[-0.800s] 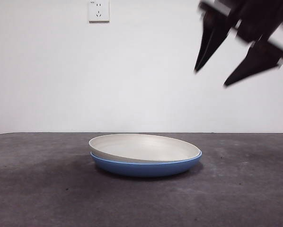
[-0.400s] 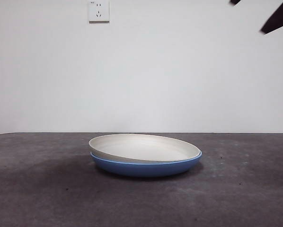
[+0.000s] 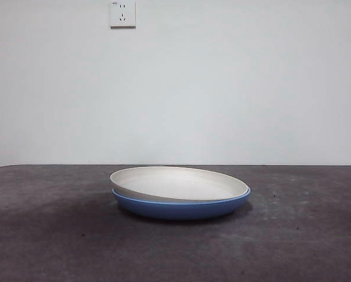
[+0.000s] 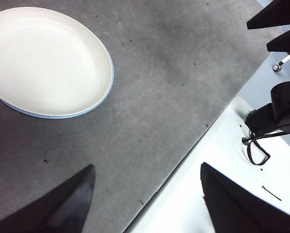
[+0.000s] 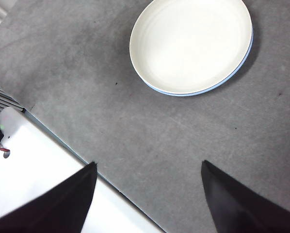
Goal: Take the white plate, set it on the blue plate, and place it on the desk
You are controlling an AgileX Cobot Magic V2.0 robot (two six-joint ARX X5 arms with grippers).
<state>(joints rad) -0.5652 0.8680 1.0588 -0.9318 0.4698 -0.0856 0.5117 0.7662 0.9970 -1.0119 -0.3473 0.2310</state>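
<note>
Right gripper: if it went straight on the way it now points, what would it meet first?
Probably bare desk. The right gripper is open, and the white plate on the blue plate lies farther on, though depth is unclear.

A cream-white plate sits nested in a glossy medium-blue plate on the mottled, speckled dark grey desk, with plain white wall behind the plates.

Bright, even light, sharp focus; soft shadow beneath the blue plate.
</note>
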